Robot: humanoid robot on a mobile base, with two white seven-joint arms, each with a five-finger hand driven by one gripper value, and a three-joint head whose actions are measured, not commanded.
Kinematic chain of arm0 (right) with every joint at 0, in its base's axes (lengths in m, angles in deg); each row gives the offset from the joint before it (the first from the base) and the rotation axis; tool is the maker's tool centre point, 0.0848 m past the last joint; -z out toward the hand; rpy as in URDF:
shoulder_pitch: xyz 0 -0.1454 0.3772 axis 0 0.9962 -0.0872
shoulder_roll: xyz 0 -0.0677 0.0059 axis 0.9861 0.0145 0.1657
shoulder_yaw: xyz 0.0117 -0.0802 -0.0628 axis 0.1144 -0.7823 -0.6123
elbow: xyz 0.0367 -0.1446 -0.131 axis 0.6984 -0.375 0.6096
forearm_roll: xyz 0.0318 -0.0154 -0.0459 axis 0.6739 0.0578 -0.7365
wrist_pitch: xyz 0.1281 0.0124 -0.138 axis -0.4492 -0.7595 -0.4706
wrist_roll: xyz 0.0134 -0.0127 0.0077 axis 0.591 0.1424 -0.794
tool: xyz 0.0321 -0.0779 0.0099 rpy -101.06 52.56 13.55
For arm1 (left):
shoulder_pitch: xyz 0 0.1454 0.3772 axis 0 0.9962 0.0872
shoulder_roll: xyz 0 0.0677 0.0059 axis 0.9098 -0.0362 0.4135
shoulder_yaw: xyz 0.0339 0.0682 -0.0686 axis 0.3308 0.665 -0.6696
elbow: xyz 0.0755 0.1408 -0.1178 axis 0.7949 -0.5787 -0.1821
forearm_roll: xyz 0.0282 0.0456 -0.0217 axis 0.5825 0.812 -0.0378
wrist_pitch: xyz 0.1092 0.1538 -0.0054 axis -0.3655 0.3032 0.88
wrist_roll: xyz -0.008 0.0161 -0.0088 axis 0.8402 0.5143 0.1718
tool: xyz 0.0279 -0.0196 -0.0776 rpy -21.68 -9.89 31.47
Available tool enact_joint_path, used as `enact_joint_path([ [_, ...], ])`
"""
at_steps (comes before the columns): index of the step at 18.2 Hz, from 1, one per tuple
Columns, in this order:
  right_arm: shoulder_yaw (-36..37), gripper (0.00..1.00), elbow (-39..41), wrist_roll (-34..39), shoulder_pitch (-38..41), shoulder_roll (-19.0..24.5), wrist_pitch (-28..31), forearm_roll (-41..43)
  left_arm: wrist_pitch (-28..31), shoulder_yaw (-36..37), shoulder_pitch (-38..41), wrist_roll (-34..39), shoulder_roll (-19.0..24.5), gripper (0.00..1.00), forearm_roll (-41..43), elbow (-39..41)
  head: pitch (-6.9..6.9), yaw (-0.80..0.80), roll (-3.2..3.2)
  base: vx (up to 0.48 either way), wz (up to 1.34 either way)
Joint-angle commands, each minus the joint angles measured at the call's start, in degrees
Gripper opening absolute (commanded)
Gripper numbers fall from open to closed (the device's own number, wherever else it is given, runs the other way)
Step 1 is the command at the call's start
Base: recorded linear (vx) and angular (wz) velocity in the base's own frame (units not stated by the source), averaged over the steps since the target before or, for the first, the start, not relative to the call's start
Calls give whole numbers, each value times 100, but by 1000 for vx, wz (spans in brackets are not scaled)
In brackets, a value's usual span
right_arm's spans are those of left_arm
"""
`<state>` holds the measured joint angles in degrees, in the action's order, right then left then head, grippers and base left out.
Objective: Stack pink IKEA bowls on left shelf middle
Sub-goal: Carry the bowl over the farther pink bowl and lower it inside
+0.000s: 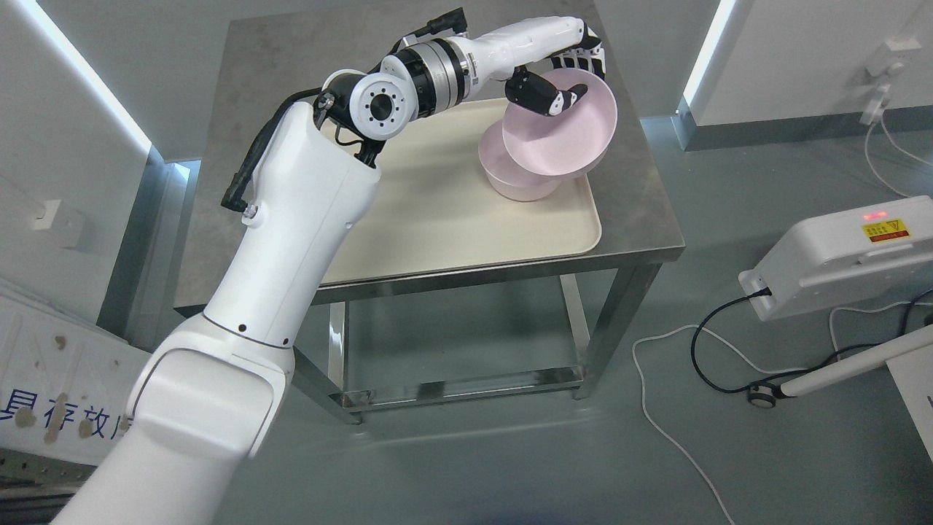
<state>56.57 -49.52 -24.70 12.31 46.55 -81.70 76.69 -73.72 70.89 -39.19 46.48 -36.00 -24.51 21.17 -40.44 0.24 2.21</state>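
My left arm reaches from the lower left across the steel table (656, 233) to its far right part. Its hand (572, 76) is shut on the rim of a pink bowl (565, 135), thumb inside and fingers (594, 55) behind the far edge. That bowl is tilted toward me and hangs just above a second pink bowl (510, 179), which stands upright on the cream tray (466, 219). Whether the two bowls touch is hidden by the upper one. My right arm does not show.
The tray covers part of the tabletop, with its right rim near the table's right edge. A white device (838, 255) with cables sits on the floor to the right. Grey wall panels stand behind the table.
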Motion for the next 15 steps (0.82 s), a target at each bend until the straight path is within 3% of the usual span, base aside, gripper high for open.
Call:
enact_joint_path([
  [1, 0, 100, 0, 0, -1, -100, -5, 0, 0, 186, -106, 44, -16, 4, -17, -774, 0, 0, 0, 0, 0],
  [15, 0, 100, 0, 0, -1, -100, -5, 0, -8, -448, -72, 88, -16, 6, 123, -933, 0, 0, 0, 0, 0],
])
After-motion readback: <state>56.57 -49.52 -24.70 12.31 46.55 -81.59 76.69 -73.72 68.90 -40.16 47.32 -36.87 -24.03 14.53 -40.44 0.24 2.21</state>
